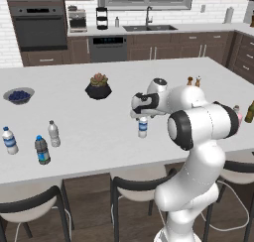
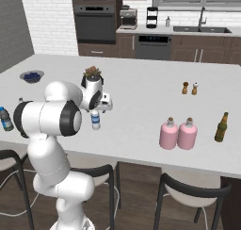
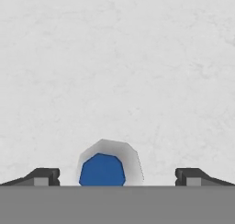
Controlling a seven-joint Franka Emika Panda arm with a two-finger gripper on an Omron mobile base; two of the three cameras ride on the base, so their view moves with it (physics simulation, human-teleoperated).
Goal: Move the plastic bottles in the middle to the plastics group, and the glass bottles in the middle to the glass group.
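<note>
A round blue-labelled bottle [image 3: 102,169] is seen at lower centre between the wide-open tool [image 3: 117,176] tips, on a matte, faintly mottled white bench [image 3: 119,71].

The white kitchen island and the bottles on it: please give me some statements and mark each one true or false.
1. The claw hangs open above the small clear water bottle with the blue label. True.
2. Two squat pink bottles with brownish stoppers stand close side by side on the white island counter. True.
3. The tall dark olive-brown bottle lies on its side. False: it stands upright, to the right of the pink pair in the right base view.
4. The dark bowl of blue berries stands between the pink bottles. False: it sits far away, near the opposite end of the counter.
5. The dark grey bottle with the blue cap stands upright near the front edge. True.
</note>
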